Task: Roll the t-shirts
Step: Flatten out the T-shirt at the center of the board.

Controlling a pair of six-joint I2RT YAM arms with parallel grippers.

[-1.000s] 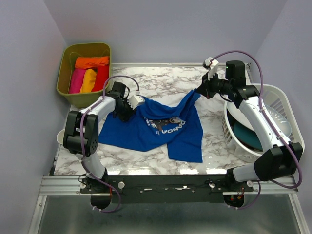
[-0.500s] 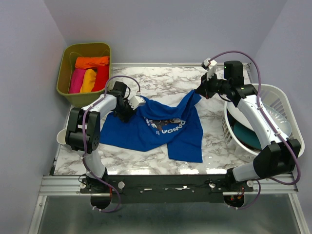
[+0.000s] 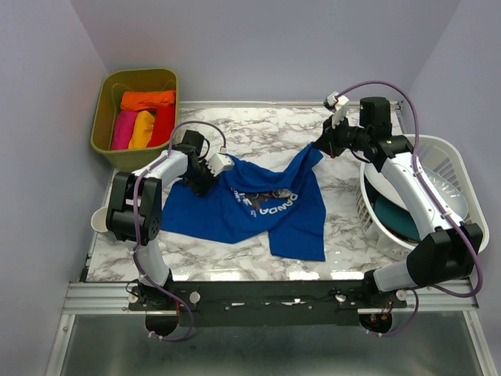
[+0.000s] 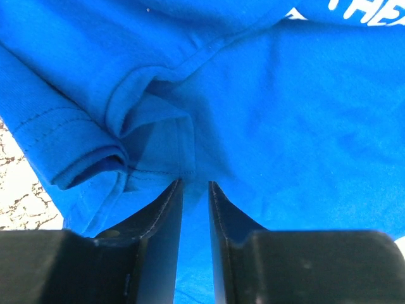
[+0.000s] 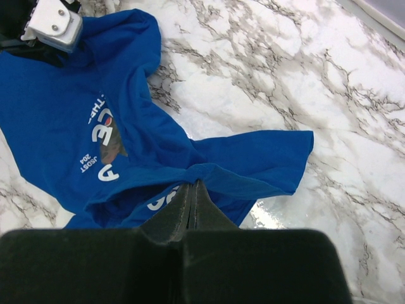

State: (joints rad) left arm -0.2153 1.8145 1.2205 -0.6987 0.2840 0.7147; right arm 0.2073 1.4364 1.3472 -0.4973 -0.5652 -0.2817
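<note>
A royal blue t-shirt (image 3: pixel 266 211) with a white chest graphic lies crumpled on the marble table (image 3: pixel 258 129). My left gripper (image 3: pixel 197 178) presses down on its left side. In the left wrist view the left gripper (image 4: pixel 195 183) has its jaws narrowly apart, resting over a flat part of the blue t-shirt (image 4: pixel 285 114). My right gripper (image 3: pixel 319 147) holds the shirt's far right corner off the table. In the right wrist view the right gripper (image 5: pixel 195 183) is shut on a bunched fold of the blue t-shirt (image 5: pixel 63 126). Rolled orange (image 3: pixel 147 99), pink (image 3: pixel 123 129), yellow (image 3: pixel 142 129) and red (image 3: pixel 163 125) t-shirts lie in the bin.
The olive bin (image 3: pixel 106 110) stands off the table's back left corner. At the right edge a white laundry basket (image 3: pixel 450 157) holds a teal dish (image 3: pixel 395 219). Bare marble shows behind and in front of the shirt.
The left jaws have narrowed a little on the cloth. Both arms and the shirt stand almost where they were.
</note>
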